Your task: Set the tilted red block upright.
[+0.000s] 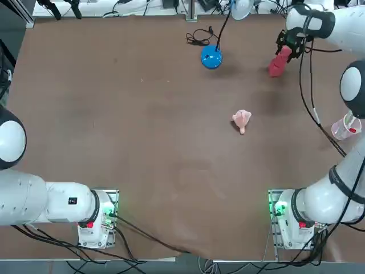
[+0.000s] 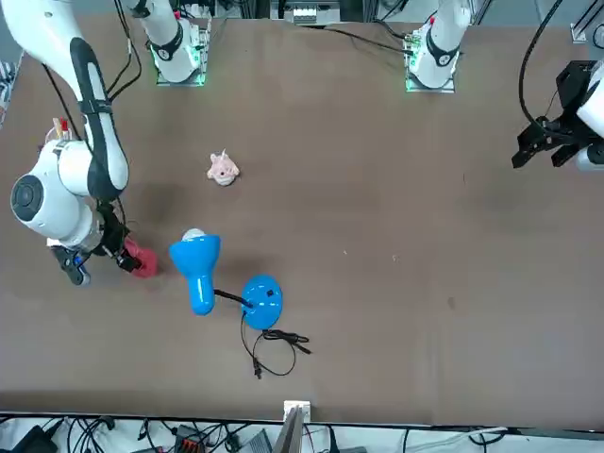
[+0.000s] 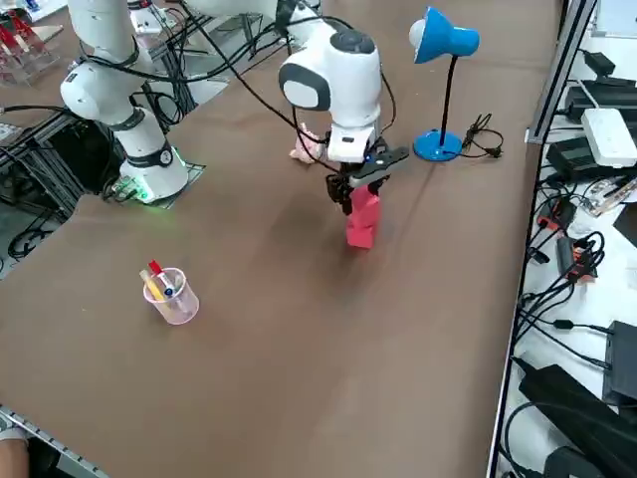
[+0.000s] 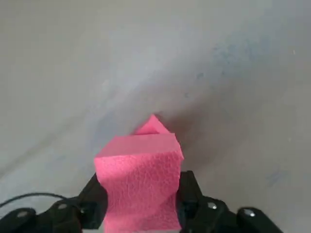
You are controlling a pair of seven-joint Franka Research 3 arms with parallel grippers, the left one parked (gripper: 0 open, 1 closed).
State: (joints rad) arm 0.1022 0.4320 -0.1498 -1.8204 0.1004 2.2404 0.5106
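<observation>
The red block (image 1: pixel 278 63) is at the far right of the table, near the back edge. My right gripper (image 1: pixel 291 48) is shut on its upper end. In the right side view the red block (image 3: pixel 362 221) stands nearly upright with its lower end on the table, held from above by my right gripper (image 3: pixel 356 191). The wrist view shows the red block (image 4: pixel 140 182) squeezed between both black fingers (image 4: pixel 95 199). From the front, the red block (image 2: pixel 142 260) sticks out beside my gripper (image 2: pixel 121 253) at the left.
A blue desk lamp (image 1: pixel 211 57) stands left of the block, its head (image 3: pixel 444 35) raised and its cable (image 1: pixel 198 38) coiled behind. A pale pink lumpy object (image 1: pixel 242 119) lies mid-table. A clear cup with pens (image 3: pixel 170 293) sits near the right edge.
</observation>
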